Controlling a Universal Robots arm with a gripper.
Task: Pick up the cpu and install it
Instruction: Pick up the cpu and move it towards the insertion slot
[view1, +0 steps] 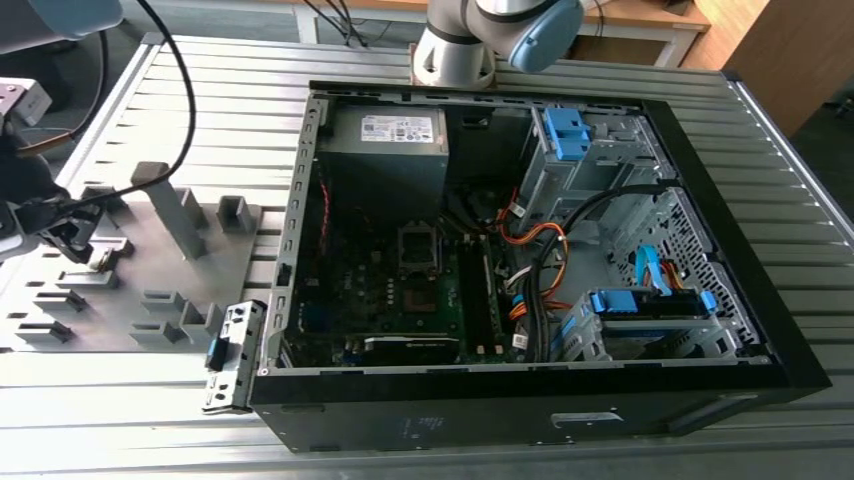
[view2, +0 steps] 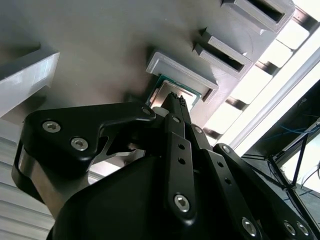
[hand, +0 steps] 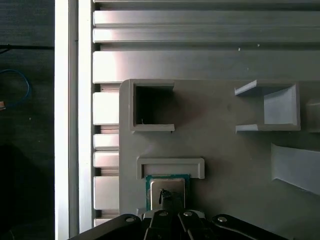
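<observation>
Silver-faced, green-edged cpu (hand: 176, 184) sits in the grey fixture (hand: 225, 150).

No text, number or sign is legible: the white label (view1: 400, 128) on the power supply (view1: 387, 168) in the computer case (view1: 467, 420) carries print too small to make out, and the cpu (hand: 178, 189) shows no readable marking on its pale face.

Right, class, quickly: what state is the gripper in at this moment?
Gripper: at the cpu on the grey fixture; shut on nothing.
</observation>
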